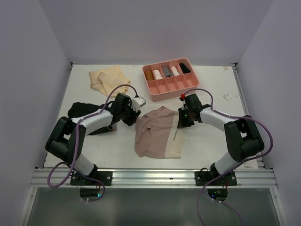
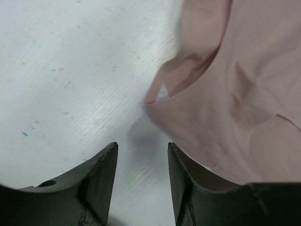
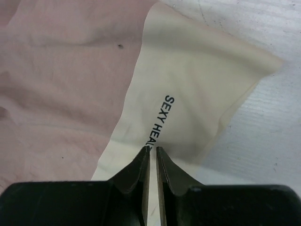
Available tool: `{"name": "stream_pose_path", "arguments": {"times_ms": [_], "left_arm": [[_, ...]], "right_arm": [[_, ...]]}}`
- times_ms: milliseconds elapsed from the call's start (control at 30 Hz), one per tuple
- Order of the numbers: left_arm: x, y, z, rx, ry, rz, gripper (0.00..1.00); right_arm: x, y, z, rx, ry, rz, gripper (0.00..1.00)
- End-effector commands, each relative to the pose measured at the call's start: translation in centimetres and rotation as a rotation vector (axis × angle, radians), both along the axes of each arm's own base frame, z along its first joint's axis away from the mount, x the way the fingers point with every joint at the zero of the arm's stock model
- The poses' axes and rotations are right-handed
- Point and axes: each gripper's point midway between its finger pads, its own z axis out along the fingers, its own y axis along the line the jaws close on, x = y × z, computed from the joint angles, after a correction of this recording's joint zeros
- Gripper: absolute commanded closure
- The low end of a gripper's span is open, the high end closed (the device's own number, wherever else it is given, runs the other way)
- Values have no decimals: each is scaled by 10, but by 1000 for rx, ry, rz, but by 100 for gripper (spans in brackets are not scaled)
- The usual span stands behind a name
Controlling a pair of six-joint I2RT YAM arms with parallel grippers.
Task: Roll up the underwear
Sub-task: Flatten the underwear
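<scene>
The dusty pink underwear (image 1: 157, 134) lies spread in the middle of the table, its cream waistband (image 3: 188, 94) on the right side. My right gripper (image 1: 181, 123) (image 3: 153, 149) is shut but empty just over that waistband, with printed letters just ahead of the tips. My left gripper (image 1: 134, 121) (image 2: 142, 148) stands open at the garment's upper left edge. Bare table shows between its fingers, and pink cloth (image 2: 235, 103) lies beside the right finger. The black underwear (image 1: 80, 110) lies crumpled under the left arm. The pale tan underwear (image 1: 108, 79) sits at the back left.
A pink divided tray (image 1: 148, 87) stands at the back centre, with several rolled items in its far compartments. The table's raised walls close it in at the left, right and back.
</scene>
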Motion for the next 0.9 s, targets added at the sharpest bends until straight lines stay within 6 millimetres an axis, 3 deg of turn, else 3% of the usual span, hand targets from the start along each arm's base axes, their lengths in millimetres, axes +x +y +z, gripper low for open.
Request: {"name": "stream_pose_path", "arguments": {"times_ms": [0, 133, 233, 333, 467, 633, 800, 867], "left_arm": [[36, 12, 34, -23, -158, 132, 48], [47, 19, 58, -58, -203, 113, 43], [33, 0, 66, -115, -170, -39, 45], [18, -19, 65, -172, -108, -168, 45], [11, -28, 56, -182, -61, -244, 45], [10, -35, 33, -158, -11, -267, 45], [5, -34, 1, -115, 61, -255, 50], [3, -27, -11, -83, 81, -226, 58]], "right_arm": [[3, -2, 32, 16, -82, 6, 84], [1, 4, 61, 69, -116, 13, 76], [-6, 14, 79, 144, -125, 11, 75], [-23, 32, 82, 173, -97, 41, 74], [-50, 59, 67, 188, -43, 85, 74], [-77, 76, 27, 145, 27, 139, 73], [-104, 79, -1, 64, 93, 218, 74], [-113, 73, -6, 28, 115, 246, 76]]}}
